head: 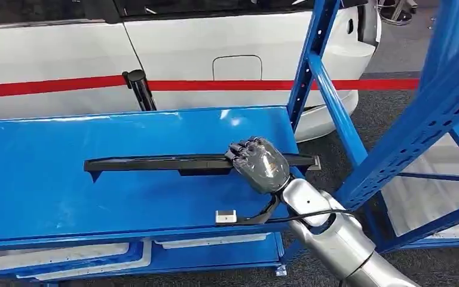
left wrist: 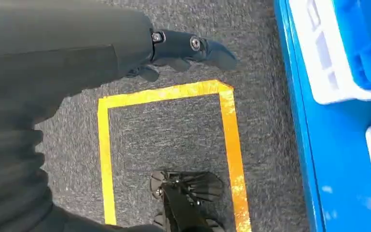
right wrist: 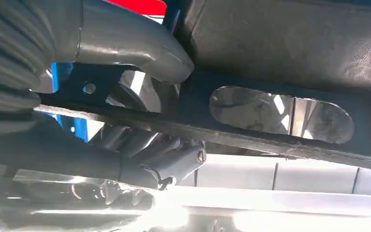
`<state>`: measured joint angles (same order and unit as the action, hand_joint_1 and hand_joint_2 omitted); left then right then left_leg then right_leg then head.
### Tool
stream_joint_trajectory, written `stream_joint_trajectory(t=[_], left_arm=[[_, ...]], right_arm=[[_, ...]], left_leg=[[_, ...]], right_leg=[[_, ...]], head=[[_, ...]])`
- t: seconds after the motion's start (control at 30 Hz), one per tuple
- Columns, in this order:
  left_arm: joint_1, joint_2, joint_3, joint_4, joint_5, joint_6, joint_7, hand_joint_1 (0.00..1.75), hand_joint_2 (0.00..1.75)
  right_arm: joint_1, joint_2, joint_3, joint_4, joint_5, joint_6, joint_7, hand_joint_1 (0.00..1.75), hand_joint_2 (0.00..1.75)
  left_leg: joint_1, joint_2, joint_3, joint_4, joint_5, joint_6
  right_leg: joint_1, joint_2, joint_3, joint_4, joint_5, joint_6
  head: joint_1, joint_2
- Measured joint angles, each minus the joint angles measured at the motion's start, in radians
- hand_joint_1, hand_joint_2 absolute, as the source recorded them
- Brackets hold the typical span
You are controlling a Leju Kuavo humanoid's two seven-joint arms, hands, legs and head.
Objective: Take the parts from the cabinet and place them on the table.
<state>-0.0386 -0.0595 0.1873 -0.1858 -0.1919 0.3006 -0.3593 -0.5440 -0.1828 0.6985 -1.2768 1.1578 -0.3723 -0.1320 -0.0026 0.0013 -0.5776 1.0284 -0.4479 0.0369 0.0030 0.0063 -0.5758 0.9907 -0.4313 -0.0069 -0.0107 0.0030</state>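
Note:
A long black plastic part (head: 155, 162) is held lengthwise above the blue cabinet shelf (head: 66, 197). My right hand (head: 260, 162) grips it near its right end, coming in from the front right. In the right wrist view the grey thumb (right wrist: 125, 43) presses on one side of the black part (right wrist: 198, 104), next to an oval slot. The darker fingers (right wrist: 164, 162) curl around the other side. My left hand (left wrist: 193, 48) hangs over the grey floor, its fingers loosely extended and holding nothing.
Blue rack uprights (head: 311, 66) and a slanted beam (head: 340, 113) stand right of the shelf, close to my right arm. A white car (head: 215, 36) is behind. White bins (head: 83, 257) sit on the lower shelf. Yellow floor tape (left wrist: 229, 140) runs beside the rack base (left wrist: 338, 145).

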Motion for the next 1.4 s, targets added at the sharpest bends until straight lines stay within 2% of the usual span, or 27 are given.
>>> stream_joint_trajectory(t=[0.07,0.1,0.13,0.17,0.2,0.27,0.33,0.4,0.43,0.47,0.57,0.6,0.63,0.67,0.73,0.77,0.83,0.9,0.93,0.97,1.03,1.1,1.13,1.2,1.27,1.33,1.4], left_arm=[[0.000,0.001,0.000,0.000,0.000,0.000,0.000,0.00,1.75],[-0.001,0.000,0.000,0.000,0.000,0.000,0.000,0.00,1.75],[-0.003,-0.001,0.000,0.000,0.000,0.000,0.000,0.00,1.75],[-0.005,-0.002,0.000,0.000,0.000,-0.002,0.000,0.00,1.75],[-0.006,-0.002,0.000,0.000,0.000,-0.006,0.000,0.00,1.75],[-0.006,-0.004,-0.001,0.000,-0.001,-0.008,0.001,0.00,1.75],[-0.005,-0.006,-0.001,0.000,-0.001,-0.009,0.002,0.00,1.75],[-0.006,-0.009,-0.001,0.000,-0.001,-0.010,0.002,0.00,1.75],[-0.006,-0.008,-0.001,0.000,-0.002,-0.010,0.002,0.00,1.75],[-0.007,-0.009,-0.001,0.000,-0.002,-0.010,0.002,0.00,1.75],[-0.005,-0.008,-0.001,0.000,-0.003,-0.010,0.003,0.00,1.75],[-0.003,-0.008,-0.001,0.000,-0.003,-0.010,0.003,0.00,1.75],[-0.002,-0.008,0.000,0.000,-0.003,-0.010,0.003,0.00,1.75],[-0.001,-0.009,-0.001,0.001,-0.003,-0.010,0.003,0.00,1.75],[-0.001,-0.009,-0.001,0.001,-0.003,-0.010,0.003,0.00,1.75],[-0.001,-0.008,-0.001,0.001,-0.003,-0.010,0.003,0.00,1.75],[-0.001,-0.008,-0.001,0.001,-0.003,-0.010,0.003,0.00,1.75],[-0.002,-0.008,-0.001,0.000,-0.003,-0.010,0.003,0.00,1.75],[-0.005,-0.006,-0.001,0.000,-0.003,-0.010,0.003,0.00,1.75],[-0.005,-0.004,-0.001,0.000,-0.003,-0.010,0.003,0.00,1.75],[-0.006,-0.004,-0.001,0.000,-0.004,-0.010,0.003,0.00,1.75],[-0.006,-0.003,-0.001,0.000,-0.004,-0.010,0.003,0.00,1.75],[-0.010,-0.004,-0.001,0.000,-0.004,-0.010,0.003,0.00,1.75],[-0.011,-0.004,-0.001,0.000,-0.004,-0.010,0.003,0.00,1.75],[-0.011,-0.006,-0.001,0.000,-0.004,-0.010,0.005,0.00,1.75],[-0.011,-0.007,-0.001,0.000,-0.004,-0.011,0.006,0.00,1.75],[-0.012,-0.008,-0.001,0.000,-0.005,-0.011,0.006,0.00,1.75]], right_arm=[[0.000,0.002,0.000,0.000,0.000,0.000,0.000,1.75,1.75],[0.000,0.000,-0.001,-0.001,0.001,0.000,0.000,1.75,1.75],[-0.001,-0.001,-0.002,-0.002,0.000,0.000,0.000,1.75,1.75],[-0.004,-0.002,-0.002,-0.002,0.000,0.000,0.000,1.75,1.75],[-0.003,-0.003,-0.001,-0.001,0.001,0.002,0.001,1.75,1.75],[0.005,-0.005,-0.002,-0.001,0.006,0.005,0.002,1.75,1.75],[0.007,-0.006,-0.001,-0.001,0.008,0.006,0.002,1.75,1.75],[0.005,-0.006,-0.002,-0.002,0.010,0.006,0.005,1.75,1.75],[0.004,-0.005,-0.002,-0.003,0.010,0.007,0.005,1.75,1.75],[0.007,-0.003,-0.002,-0.003,0.012,0.007,0.005,1.75,1.75],[0.010,-0.003,-0.002,-0.003,0.014,0.011,0.006,1.75,1.75],[0.012,-0.002,-0.001,-0.003,0.014,0.011,0.006,1.75,1.75],[0.011,0.000,-0.001,-0.003,0.015,0.013,0.006,1.75,1.75],[0.010,0.002,-0.001,-0.004,0.015,0.013,0.006,1.75,1.75],[0.011,0.004,-0.001,-0.004,0.015,0.015,0.006,1.75,1.75],[0.012,0.005,-0.001,-0.003,0.015,0.017,0.006,1.75,1.75],[0.015,0.005,0.000,-0.003,0.015,0.017,0.006,1.75,1.75],[0.015,0.005,-0.001,-0.004,0.015,0.016,0.006,1.75,1.75],[0.015,0.006,-0.002,-0.006,0.015,0.016,0.006,1.75,1.75],[0.013,0.005,-0.002,-0.007,0.015,0.016,0.006,1.75,1.75],[0.011,0.008,-0.001,-0.008,0.015,0.016,0.006,1.75,1.75],[0.011,0.008,-0.002,-0.008,0.015,0.016,0.006,1.75,1.75],[0.011,0.005,-0.002,-0.008,0.015,0.016,0.006,1.75,1.75],[0.009,0.003,-0.003,-0.008,0.015,0.016,0.008,1.75,1.75],[0.014,0.002,-0.003,-0.008,0.018,0.017,0.009,1.75,1.75],[0.019,0.002,-0.003,-0.008,0.020,0.017,0.010,1.75,1.75],[0.019,0.002,-0.003,-0.008,0.026,0.018,0.011,1.75,1.75]], left_leg=[[-0.003,0.000,0.002,-0.015,0.010,0.012],[0.014,0.005,0.012,-0.046,0.028,0.017],[0.009,0.006,0.011,-0.055,0.038,0.019],[0.010,0.007,0.002,-0.056,0.046,0.028],[0.010,0.007,-0.006,-0.056,0.051,0.023],[0.010,0.007,-0.023,-0.056,0.063,0.016],[0.014,0.007,-0.043,-0.055,0.078,0.007],[0.020,0.006,-0.060,-0.050,0.091,-0.009],[0.018,0.006,-0.068,-0.044,0.095,-0.016],[0.016,0.006,-0.076,-0.041,0.102,-0.022],[0.017,0.000,-0.085,-0.034,0.120,-0.036],[0.025,-0.001,-0.091,-0.029,0.121,-0.040],[0.028,0.000,-0.104,-0.007,0.077,-0.043],[0.029,0.000,-0.126,0.060,0.003,-0.048],[0.029,-0.001,-0.168,0.220,-0.097,-0.055],[0.029,-0.001,-0.179,0.283,-0.117,-0.056],[0.029,0.000,-0.140,0.278,-0.084,-0.049],[0.027,-0.001,-0.015,0.119,-0.026,-0.032],[0.022,-0.006,0.050,0.019,-0.048,-0.020],[0.017,-0.006,0.076,-0.024,-0.066,-0.017],[0.005,-0.006,0.068,-0.018,-0.052,-0.011],[0.003,-0.003,0.064,-0.040,-0.022,0.004],[0.010,0.004,0.058,-0.051,-0.001,0.006],[0.009,0.004,0.027,-0.054,0.021,0.016],[0.006,0.005,-0.009,-0.052,0.047,0.017],[0.005,0.006,-0.043,-0.051,0.073,0.013],[0.005,0.006,-0.076,-0.047,0.097,0.006]], right_leg=[[0.000,-0.001,0.000,-0.006,0.007,0.010],[0.005,-0.003,-0.008,0.001,-0.003,0.011],[0.004,-0.003,-0.026,0.030,-0.030,0.009],[0.003,-0.003,-0.053,0.097,-0.074,0.001],[-0.001,-0.003,-0.084,0.181,-0.113,-0.001],[-0.013,-0.003,-0.123,0.297,-0.157,0.009],[-0.025,-0.004,-0.078,0.241,-0.126,0.037],[-0.037,-0.007,0.032,0.068,-0.072,0.065],[-0.042,-0.008,0.077,-0.009,-0.084,0.064],[-0.027,0.005,0.087,-0.006,-0.073,0.050],[-0.029,0.005,0.061,0.003,-0.064,0.031],[-0.044,0.002,0.043,0.001,-0.055,0.020],[-0.041,0.000,0.046,0.001,-0.046,0.006],[-0.037,-0.002,0.034,0.001,-0.036,-0.007],[-0.030,-0.003,0.012,0.002,-0.018,-0.011],[-0.027,-0.003,-0.001,0.003,-0.008,-0.012],[-0.022,-0.003,-0.023,0.004,0.009,-0.010],[-0.018,-0.002,-0.038,0.004,0.023,-0.004],[-0.019,-0.003,-0.040,0.004,0.030,0.000],[-0.013,-0.003,-0.043,0.004,0.037,0.006],[-0.023,-0.007,-0.042,0.000,0.049,0.023],[-0.016,-0.006,-0.047,-0.012,0.067,0.038],[-0.017,-0.007,-0.060,0.007,0.041,0.032],[-0.018,-0.007,-0.104,0.113,-0.062,0.013],[-0.019,-0.007,-0.142,0.264,-0.133,0.016],[-0.020,-0.007,-0.121,0.298,-0.100,0.042],[-0.023,-0.007,-0.028,0.186,-0.040,0.063]], head=[[0.001,0.000],[0.002,0.000],[0.003,0.000],[0.003,0.000],[0.005,0.000],[0.005,0.000],[0.005,0.000],[0.005,0.000],[0.006,0.000],[0.005,0.000],[0.005,0.000],[0.003,0.000],[0.003,0.000],[0.003,0.000],[0.003,0.000],[0.002,0.000],[0.002,0.000],[0.002,0.000],[0.003,0.000],[0.005,0.000],[-0.001,0.000],[0.000,0.000],[0.003,0.000],[0.005,0.000],[0.005,0.000],[0.005,0.000],[0.004,0.000]])
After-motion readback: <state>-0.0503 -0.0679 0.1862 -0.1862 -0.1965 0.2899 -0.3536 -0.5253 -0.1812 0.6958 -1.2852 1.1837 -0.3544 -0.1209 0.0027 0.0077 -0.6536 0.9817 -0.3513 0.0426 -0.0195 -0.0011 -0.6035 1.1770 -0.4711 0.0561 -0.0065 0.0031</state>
